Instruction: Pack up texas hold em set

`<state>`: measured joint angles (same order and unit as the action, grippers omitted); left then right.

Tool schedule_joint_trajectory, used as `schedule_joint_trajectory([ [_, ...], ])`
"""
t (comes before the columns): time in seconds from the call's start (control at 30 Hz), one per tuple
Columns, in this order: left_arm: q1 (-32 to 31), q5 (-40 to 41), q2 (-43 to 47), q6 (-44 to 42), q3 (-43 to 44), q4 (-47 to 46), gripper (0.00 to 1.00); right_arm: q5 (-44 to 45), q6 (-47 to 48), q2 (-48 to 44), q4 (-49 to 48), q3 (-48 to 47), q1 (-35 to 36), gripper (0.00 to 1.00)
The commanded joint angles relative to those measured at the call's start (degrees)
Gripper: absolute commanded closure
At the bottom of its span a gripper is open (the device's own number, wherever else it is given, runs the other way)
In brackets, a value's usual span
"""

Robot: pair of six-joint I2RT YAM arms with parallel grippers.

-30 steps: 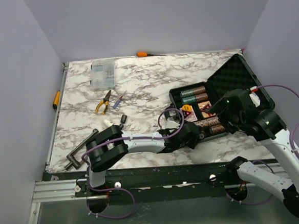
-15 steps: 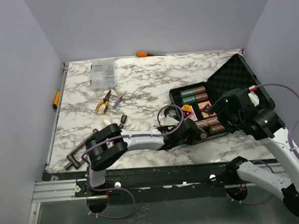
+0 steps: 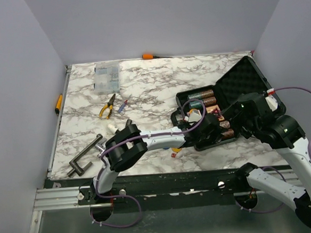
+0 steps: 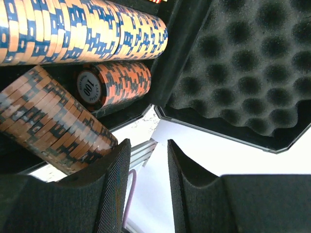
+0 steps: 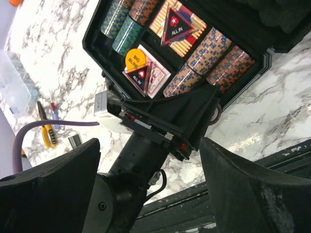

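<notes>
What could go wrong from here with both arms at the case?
The open left gripper sits beside a chip row lying askew to the others; a nudge could spill it. The right gripper hovers open over the black case, so the arms could collide. What looks like a die lies on the table under the left arm and might be missed.

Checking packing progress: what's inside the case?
Chip stacks, two card decks, a yellow disc and two ALL IN triangles. The left gripper covers the case near edge, hiding anything there.
</notes>
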<state>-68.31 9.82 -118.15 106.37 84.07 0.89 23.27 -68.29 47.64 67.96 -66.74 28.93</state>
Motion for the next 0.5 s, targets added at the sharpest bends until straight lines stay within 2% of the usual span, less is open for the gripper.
schedule_joint_trajectory([
  [0.0, 0.68, -2.27, 1.5, -5.3, -0.93, 0.64, 0.62, 5.31, 1.14, -0.56, 4.46, -3.11, 0.24, 0.14],
  [0.17, 2.57, -4.54, 7.8, -11.51, -7.71, 2.02, 0.58, 8.15, 0.27, -0.43, 8.92, -2.59, 0.27, 0.16],
  [0.37, 4.46, -9.13, 12.68, -28.64, -6.29, 2.02, 0.51, 7.39, 0.26, -2.24, 7.0, 0.28, 0.26, 0.17],
  [0.47, 4.75, -11.68, 15.23, -35.61, -6.21, 3.22, 0.53, 7.03, 0.5, -1.89, 6.19, 0.2, 0.31, 0.17],
])
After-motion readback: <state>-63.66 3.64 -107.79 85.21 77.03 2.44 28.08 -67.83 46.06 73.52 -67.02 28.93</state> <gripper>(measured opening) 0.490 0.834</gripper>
